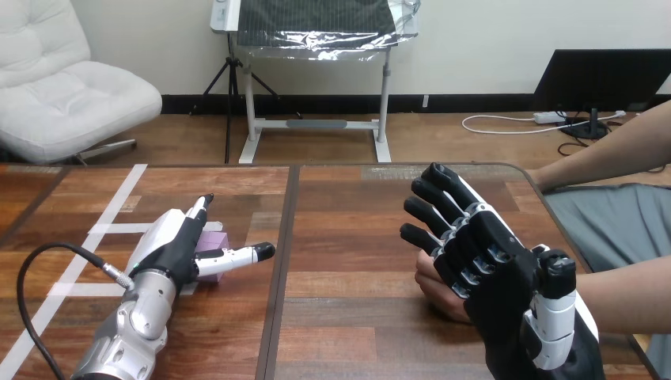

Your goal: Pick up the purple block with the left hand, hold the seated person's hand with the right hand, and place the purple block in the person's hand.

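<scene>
A wooden surface [348,317] marked with white tape lines [119,198] is spread before the robot. The purple block [215,240] is seen resting on it at the left, partly hidden behind the left robot hand [178,249]. That robot hand is set low against the block with its fingers straight and spread to either side, so nothing is gripped yet. The right robot hand [506,277] is held flat and open over the person's hand [435,293], which appears to lie on the surface beneath it. Whether the two touch cannot be told, and no curled hold is seen. If the fingers are closed off-centre, the block could be nudged away or pinched only at a corner, and then dropped on the way across. The person's hand could be pressed down rather than held, or drawn back, so that no steady place is left for the block. No brand, label or writing can be read on anything.
</scene>
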Motion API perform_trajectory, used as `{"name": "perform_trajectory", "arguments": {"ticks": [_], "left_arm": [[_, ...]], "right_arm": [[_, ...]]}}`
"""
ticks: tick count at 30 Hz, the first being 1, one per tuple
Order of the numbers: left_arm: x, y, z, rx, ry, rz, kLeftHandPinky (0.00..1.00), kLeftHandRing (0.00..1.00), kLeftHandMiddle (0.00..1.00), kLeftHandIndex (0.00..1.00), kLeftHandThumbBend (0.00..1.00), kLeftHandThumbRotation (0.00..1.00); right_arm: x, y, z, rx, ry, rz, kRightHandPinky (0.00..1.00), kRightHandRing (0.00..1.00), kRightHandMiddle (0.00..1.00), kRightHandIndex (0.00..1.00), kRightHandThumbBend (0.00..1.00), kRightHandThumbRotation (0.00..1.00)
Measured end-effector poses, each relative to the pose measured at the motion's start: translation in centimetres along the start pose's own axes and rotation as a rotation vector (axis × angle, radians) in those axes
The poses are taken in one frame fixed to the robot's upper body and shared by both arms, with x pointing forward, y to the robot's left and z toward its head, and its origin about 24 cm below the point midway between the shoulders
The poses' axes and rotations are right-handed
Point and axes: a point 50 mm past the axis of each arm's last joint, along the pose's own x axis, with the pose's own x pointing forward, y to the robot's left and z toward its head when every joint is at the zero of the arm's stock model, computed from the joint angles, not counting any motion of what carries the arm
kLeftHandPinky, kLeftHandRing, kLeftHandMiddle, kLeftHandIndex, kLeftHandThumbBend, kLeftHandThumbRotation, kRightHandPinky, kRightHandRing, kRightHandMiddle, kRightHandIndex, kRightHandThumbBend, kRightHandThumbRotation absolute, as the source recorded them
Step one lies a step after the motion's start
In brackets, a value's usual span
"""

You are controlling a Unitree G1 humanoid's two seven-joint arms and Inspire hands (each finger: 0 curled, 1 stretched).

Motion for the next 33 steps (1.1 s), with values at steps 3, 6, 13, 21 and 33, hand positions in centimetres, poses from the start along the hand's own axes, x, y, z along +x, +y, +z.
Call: {"name": "perform_trajectory", "arguments": {"ticks": [3,6,13,21,33], "left_arm": [[0.00,0.00,0.00,0.000,0.000,0.000,1.00,1.00,1.00,1.00,0.88,0.60],[0.00,0.00,0.00,-0.001,0.000,0.000,1.00,1.00,1.00,1.00,0.88,0.59],[0.00,0.01,-0.01,-0.002,0.001,0.000,1.00,1.00,1.00,1.00,0.88,0.59],[0.00,0.00,-0.14,0.004,0.015,0.000,0.99,1.00,1.00,1.00,0.87,0.60],[-0.01,0.06,-0.44,0.009,0.048,0.018,0.95,0.98,1.00,0.97,0.77,0.54]], "right_arm": [[0.05,0.01,0.02,0.000,-0.002,0.003,0.92,0.95,0.94,0.94,0.94,0.92],[0.10,0.01,0.04,-0.001,-0.004,0.004,0.92,0.95,0.95,0.94,0.94,0.92],[0.24,0.02,0.09,-0.002,-0.009,0.007,0.91,0.95,0.95,0.94,0.95,0.92],[0.35,0.03,0.13,-0.003,-0.013,0.011,0.91,0.95,0.95,0.94,0.94,0.92],[0.36,0.04,0.13,-0.002,-0.013,0.009,0.89,0.94,0.94,0.93,0.94,0.92]]}}
